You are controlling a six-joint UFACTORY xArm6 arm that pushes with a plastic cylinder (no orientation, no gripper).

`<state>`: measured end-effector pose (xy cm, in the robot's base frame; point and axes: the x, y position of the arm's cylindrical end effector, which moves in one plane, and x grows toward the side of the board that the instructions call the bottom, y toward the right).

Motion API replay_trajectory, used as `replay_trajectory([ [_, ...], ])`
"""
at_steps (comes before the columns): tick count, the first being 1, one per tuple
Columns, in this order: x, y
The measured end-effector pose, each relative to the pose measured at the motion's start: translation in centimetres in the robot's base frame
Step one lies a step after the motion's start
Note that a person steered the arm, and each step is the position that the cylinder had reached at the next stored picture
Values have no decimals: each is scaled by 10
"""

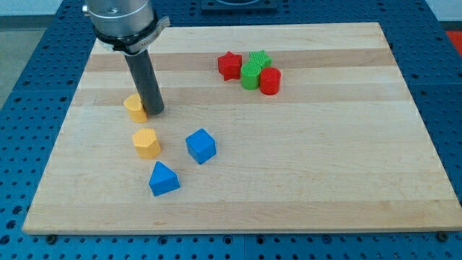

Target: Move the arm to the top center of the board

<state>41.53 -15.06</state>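
Wood table point(325, 180) on blue pegboard | no hand, only my tip point(154, 112), touching yellow block point(135, 107), view's left | target top centre: slide up-right, skirting red star point(229, 65).

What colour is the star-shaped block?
The star block is red. It shows in the camera view, near the view's top, beside the green blocks.
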Motion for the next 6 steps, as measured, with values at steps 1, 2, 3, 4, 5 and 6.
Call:
replay_trajectory([
  [1,0,5],
  [2,-33,16],
  [3,-123,62],
  [4,-155,73],
  [5,-184,92],
  [6,-179,141],
])
